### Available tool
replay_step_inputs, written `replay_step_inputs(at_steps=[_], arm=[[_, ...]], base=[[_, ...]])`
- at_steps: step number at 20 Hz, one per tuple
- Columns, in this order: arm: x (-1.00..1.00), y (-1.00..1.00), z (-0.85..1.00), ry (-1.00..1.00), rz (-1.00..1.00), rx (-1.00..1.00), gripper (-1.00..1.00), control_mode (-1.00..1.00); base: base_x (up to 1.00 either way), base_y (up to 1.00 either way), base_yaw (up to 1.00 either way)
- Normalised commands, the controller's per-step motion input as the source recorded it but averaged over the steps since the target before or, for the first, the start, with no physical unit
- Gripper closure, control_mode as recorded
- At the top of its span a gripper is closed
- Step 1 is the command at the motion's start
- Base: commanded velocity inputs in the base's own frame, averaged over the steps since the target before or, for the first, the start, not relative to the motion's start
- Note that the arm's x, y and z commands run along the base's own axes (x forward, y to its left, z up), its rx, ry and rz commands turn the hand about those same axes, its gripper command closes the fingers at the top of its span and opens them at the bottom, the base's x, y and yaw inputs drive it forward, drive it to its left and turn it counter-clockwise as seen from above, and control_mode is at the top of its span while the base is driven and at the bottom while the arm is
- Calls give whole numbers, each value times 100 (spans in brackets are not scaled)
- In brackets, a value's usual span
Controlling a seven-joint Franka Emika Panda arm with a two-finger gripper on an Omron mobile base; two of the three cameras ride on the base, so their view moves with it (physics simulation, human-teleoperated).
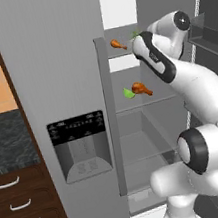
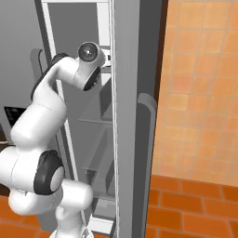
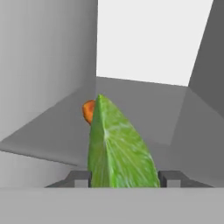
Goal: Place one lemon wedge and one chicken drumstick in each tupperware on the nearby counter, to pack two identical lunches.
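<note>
A green lemon wedge [image 3: 118, 144] stands on a grey upper fridge shelf [image 3: 48, 131], and my gripper [image 3: 125, 178] is open around it, one fingertip on each side. Behind the wedge an orange chicken drumstick [image 3: 89, 110] peeks out. In the left base view my arm reaches into the open fridge, where the same wedge [image 1: 134, 34] lies next to that drumstick [image 1: 117, 43]. One shelf lower lie a second lemon wedge [image 1: 128, 93] and a second drumstick [image 1: 141, 89]. The black speckled counter [image 1: 7, 141] is at the left. The tupperware is out of view.
The closed left fridge door [image 1: 52, 65] carries a dispenser panel [image 1: 79, 146] and a tall handle [image 1: 111, 115]. The open right door [image 2: 135, 116] stands close to my arm. Brown drawers [image 1: 19, 208] sit under the counter. Orange tiles [image 2: 200, 93] cover the wall at the right.
</note>
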Motion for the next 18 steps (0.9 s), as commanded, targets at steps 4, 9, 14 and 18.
replay_step_inputs(at_steps=[4,9,14,18], arm=[[-100,0,88,-16,-23,7,100,-100],[-100,2,28,-18,-22,9,100,-100],[-100,4,7,-12,-14,8,100,-100],[-100,0,0,-1,-7,6,100,-100]], base=[[0,0,0],[0,0,0],[0,0,0],[0,0,0]])
